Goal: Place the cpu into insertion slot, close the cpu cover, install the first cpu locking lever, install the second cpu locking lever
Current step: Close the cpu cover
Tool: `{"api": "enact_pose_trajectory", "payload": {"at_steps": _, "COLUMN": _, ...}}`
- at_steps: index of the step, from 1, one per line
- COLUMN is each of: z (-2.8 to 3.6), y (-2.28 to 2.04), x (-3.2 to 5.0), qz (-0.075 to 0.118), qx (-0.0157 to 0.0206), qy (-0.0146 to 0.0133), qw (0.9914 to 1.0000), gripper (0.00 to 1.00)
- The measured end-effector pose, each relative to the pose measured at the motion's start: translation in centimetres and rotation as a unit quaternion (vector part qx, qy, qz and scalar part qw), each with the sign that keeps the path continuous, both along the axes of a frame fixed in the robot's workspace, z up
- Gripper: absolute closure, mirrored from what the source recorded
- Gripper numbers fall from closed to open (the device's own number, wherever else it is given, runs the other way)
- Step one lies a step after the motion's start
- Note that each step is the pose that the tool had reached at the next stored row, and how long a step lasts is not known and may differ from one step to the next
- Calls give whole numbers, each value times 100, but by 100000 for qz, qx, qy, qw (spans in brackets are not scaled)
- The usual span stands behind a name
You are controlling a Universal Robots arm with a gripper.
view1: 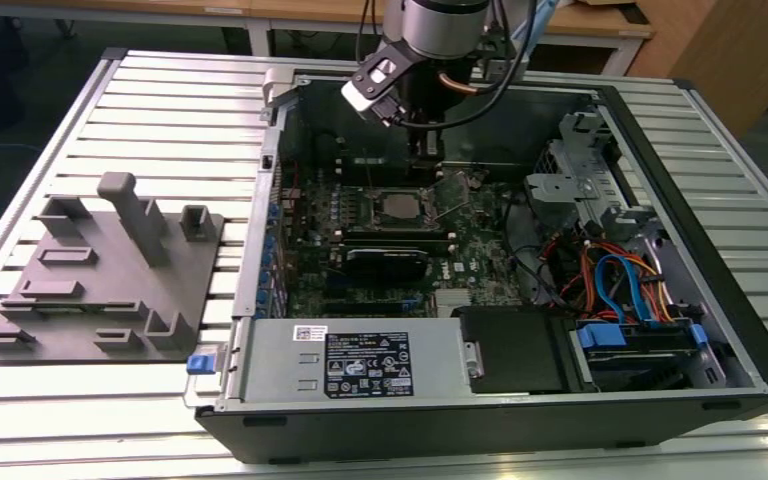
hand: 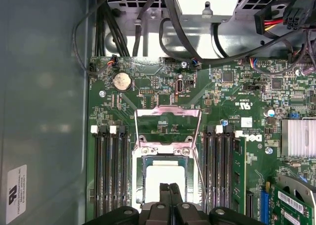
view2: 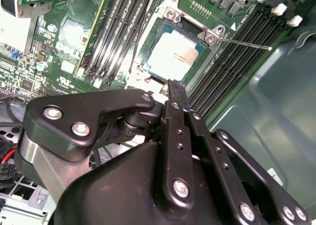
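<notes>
I count one cpu [hand: 158, 175] and one cpu cover [hand: 168, 111]. There are two locking levers [view2: 244, 43], one to each side of the socket. Eight long memory slots [hand: 101, 170] stand four to a side. On the one motherboard [hand: 237, 101] sit one coin battery [hand: 121, 80] and one finned heat sink [hand: 298, 136]. One computer case [view1: 704, 200] and one grey fixture plate [view1: 91, 290] share one slatted table [view1: 157, 90]. My one claw [hand: 170, 186] has two fingers [hand: 164, 194].

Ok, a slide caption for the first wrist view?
Shut gripper at the seated cpu, cpu cover standing open, memory slots either side.
</notes>
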State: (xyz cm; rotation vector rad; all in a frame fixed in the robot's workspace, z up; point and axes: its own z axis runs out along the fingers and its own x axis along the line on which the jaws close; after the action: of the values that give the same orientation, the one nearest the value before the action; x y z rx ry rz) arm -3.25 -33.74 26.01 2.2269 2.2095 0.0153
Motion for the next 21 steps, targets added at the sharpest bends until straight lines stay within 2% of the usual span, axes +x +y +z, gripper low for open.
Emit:
{"api": "enact_pose_trajectory", "payload": {"at_steps": 9, "z": 13, "y": 0, "x": 1, "qz": -1, "qx": -7, "qy": 4, "qw": 100000, "gripper": 90}}
{"api": "enact_pose_trajectory", "payload": {"at_steps": 18, "z": 106, "y": 0, "x": 1, "qz": 0, "qx": -4, "qy": 0, "qw": 100000, "gripper": 90}}
{"api": "enact_pose_trajectory", "payload": {"at_steps": 21, "z": 110, "y": 0, "x": 1, "qz": 2, "qx": 4, "qy": -4, "qw": 100000, "gripper": 90}}
